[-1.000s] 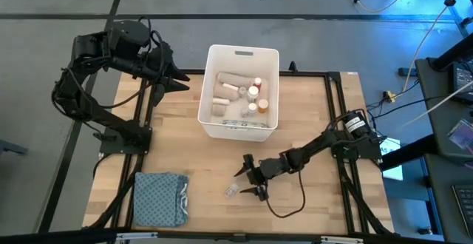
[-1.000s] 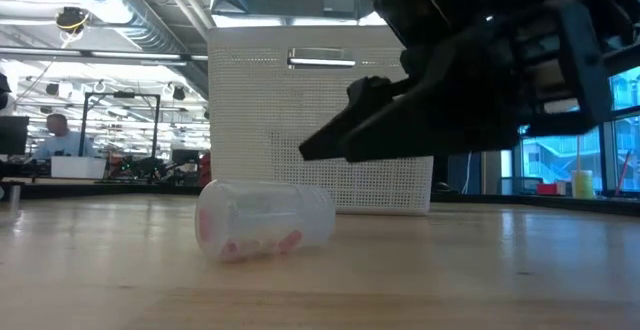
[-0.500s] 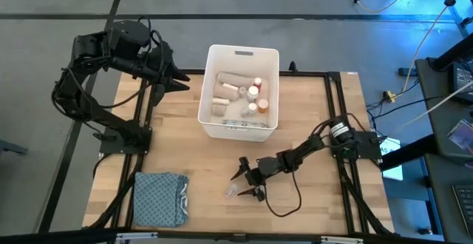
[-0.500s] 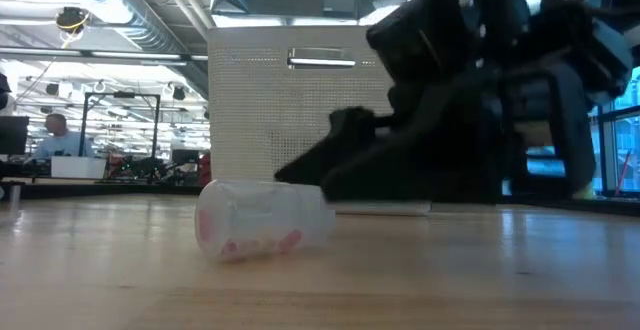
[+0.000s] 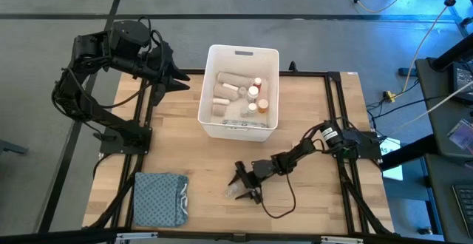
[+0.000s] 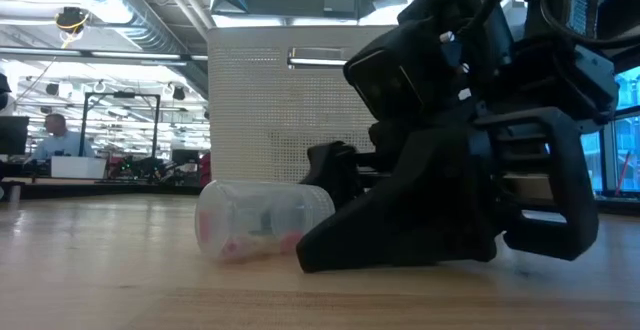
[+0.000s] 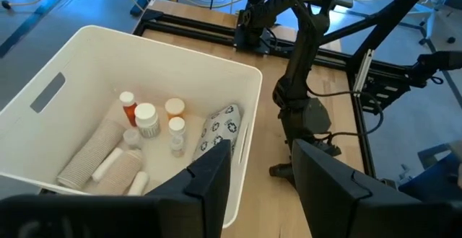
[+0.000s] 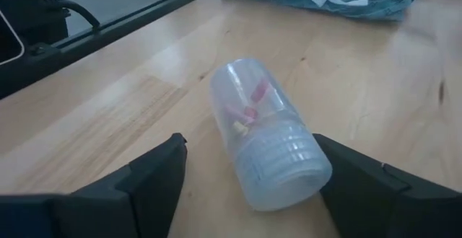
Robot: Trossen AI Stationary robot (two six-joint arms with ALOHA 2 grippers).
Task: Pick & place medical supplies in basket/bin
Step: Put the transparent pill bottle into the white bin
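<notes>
A clear vial (image 8: 263,144) with pink bits inside lies on its side on the wooden table, also seen in the high view (image 5: 232,192) and the low view (image 6: 262,220). My right gripper (image 8: 249,143) is low over the table, open, one finger on each side of the vial; in the right wrist view a gap shows only on the left side. The white bin (image 5: 238,89) stands at the table's far middle and holds beige bandage rolls (image 7: 101,159), pill bottles (image 7: 147,119) and a dotted packet (image 7: 216,130). My left gripper (image 7: 263,173) hangs open, raised beside the bin's left side.
A folded blue-grey cloth (image 5: 159,198) lies at the table's near left corner, beyond the vial in the right wrist view. A black frame rail (image 8: 108,29) runs along the table's edge. Bare wood lies between the bin and the vial.
My right gripper has sunk down to the table and moved a little toward the near left, tipping more level, so that its fingers now flank the vial. The vial has stayed where it was.
</notes>
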